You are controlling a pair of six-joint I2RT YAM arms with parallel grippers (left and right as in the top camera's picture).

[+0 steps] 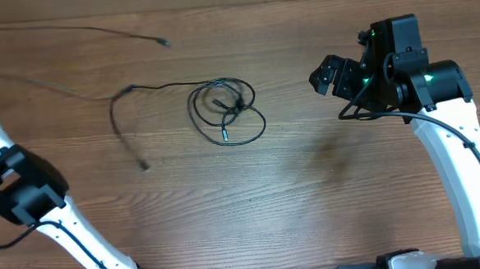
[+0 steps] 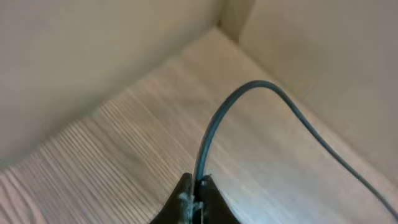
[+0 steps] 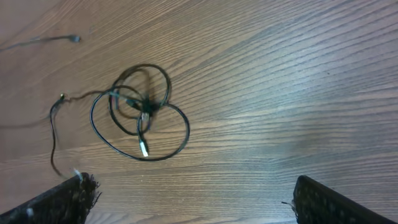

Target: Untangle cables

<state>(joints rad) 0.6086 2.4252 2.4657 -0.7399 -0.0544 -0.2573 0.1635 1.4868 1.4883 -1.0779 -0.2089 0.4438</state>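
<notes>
Two pincers show. The left pincer [image 2: 196, 190] is clenched on one cable [image 2: 249, 93], which arcs up and away from its tips. The right pincer [image 1: 326, 75] is spread wide and empty, with the knotted coil [image 3: 140, 115] lying ahead of it, well apart.

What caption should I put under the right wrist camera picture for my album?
The open right gripper faces a knotted loop of black cables on the wooden table.
</notes>
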